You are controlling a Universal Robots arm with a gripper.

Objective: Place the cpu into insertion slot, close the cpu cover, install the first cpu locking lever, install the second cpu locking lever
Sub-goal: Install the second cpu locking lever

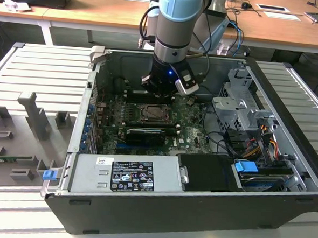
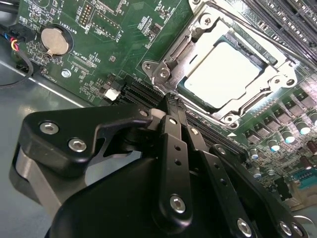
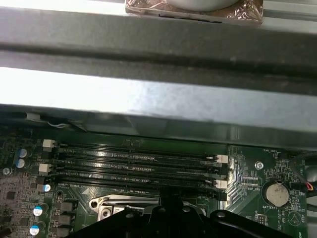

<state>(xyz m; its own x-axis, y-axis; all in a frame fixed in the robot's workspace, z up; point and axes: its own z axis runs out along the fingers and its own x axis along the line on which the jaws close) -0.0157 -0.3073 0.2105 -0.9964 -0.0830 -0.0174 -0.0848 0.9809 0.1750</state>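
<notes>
Pale silver square cpu (image 2: 225, 74) already sits in the metal-rimmed insertion slot (image 2: 171, 62), upper right; black gripper (image 2: 171, 106) clenched empty, probably for pushing.

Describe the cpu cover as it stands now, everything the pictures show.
The cpu cover is a thin frame of silvery metal with a large square window. It lies closed, flat over the insertion slot on the green board. The pale top of the cpu shows through the window. Screw heads sit at the frame's corners. The gripper sits just beside it, not touching.
</notes>
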